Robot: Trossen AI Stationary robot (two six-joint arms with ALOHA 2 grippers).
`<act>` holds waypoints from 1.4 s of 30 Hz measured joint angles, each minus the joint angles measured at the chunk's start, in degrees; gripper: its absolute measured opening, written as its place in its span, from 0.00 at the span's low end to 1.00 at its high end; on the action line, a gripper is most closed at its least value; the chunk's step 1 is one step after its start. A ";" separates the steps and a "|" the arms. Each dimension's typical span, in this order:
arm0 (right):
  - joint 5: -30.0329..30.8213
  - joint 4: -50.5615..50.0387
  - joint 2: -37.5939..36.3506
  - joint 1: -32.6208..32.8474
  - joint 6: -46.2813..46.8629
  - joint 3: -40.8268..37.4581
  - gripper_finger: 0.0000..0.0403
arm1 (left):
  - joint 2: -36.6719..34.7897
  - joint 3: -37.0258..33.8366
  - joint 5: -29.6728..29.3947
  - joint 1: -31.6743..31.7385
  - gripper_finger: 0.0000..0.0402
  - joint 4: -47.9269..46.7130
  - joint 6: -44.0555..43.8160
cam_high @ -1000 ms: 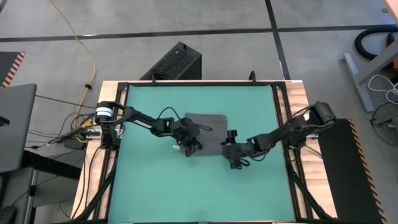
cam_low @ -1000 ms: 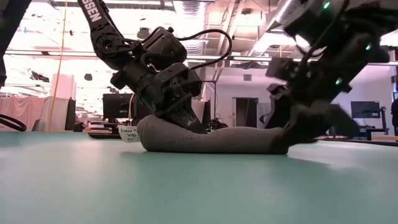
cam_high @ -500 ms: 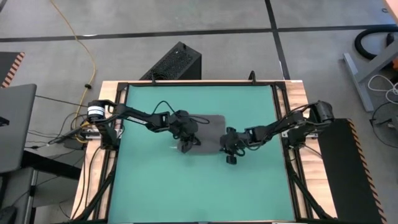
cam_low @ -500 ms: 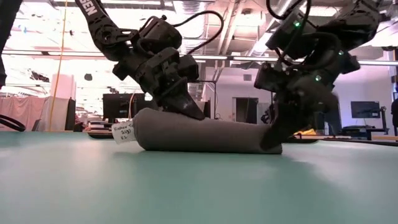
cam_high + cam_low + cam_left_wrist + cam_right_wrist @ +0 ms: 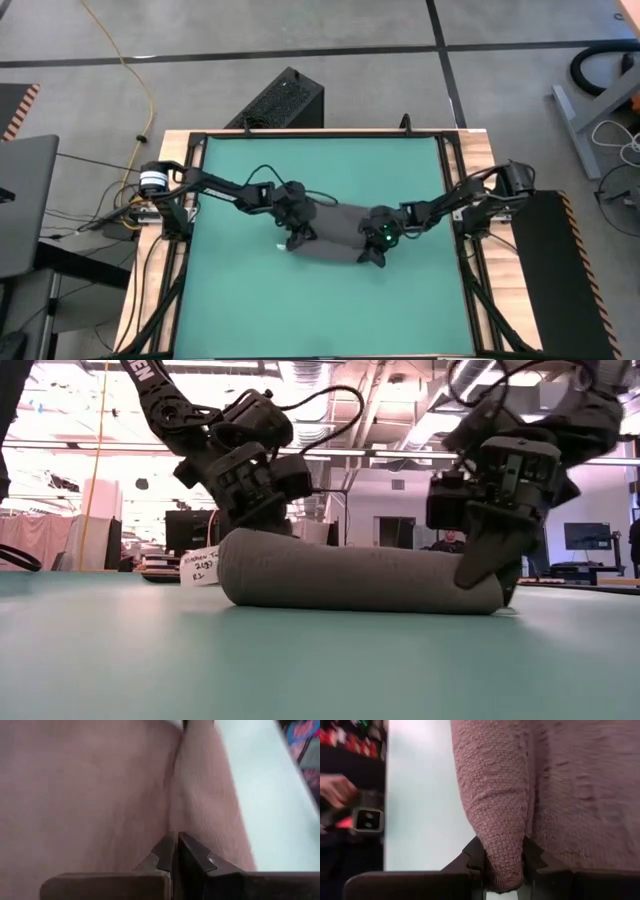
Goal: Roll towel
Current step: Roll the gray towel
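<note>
The dark grey towel [image 5: 335,235] lies on the green mat [image 5: 240,300] as a thick roll [image 5: 350,570], its length running left to right. A small white tag [image 5: 200,565] sticks out at its left end. My left gripper [image 5: 262,510] is shut at the top of the roll's left part, seen close in the left wrist view [image 5: 175,851]. My right gripper [image 5: 490,575] is shut on the roll's right end [image 5: 504,870]. My left gripper has its shut fingertips [image 5: 192,852] on the towel, in the crease [image 5: 172,825] where two of its folds meet, near the left end. The fingers slant down from above. No cloth shows between them. My right gripper pinches a thick rounded fold [image 5: 500,835] at the roll's right end between its two fingers, which reach it from above, pointing down. Several layers sit in the hold. The roll rests on the mat along its whole length.
The mat covers a wood-edged table [image 5: 490,200], with free mat on the near side and to the left and right of the towel. A black box [image 5: 285,100] stands on the floor beyond the far edge, and a laptop [image 5: 20,200] sits off to the left.
The towel has rolled further: the flat part on its far side has shrunk and the roll is thicker and longer. My right gripper has moved down a little at the roll's right end and taken hold. My left gripper has stayed on the roll's left part.
</note>
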 joint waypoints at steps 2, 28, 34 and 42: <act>0.30 2.36 -0.03 0.17 2.98 -1.71 0.19 | 0.02 -0.02 -1.14 -0.59 0.05 -1.29 1.39; 1.89 3.83 0.03 -2.62 12.98 -2.95 0.22 | 4.85 0.19 -14.63 -7.00 0.05 8.90 1.70; -0.56 2.73 0.16 -4.50 15.88 -1.66 0.53 | 5.84 0.17 -14.49 -6.71 0.01 7.69 0.32; -0.27 -7.31 -9.09 -7.95 9.99 -1.72 0.72 | 5.90 0.17 -11.13 -5.96 0.00 6.38 -1.19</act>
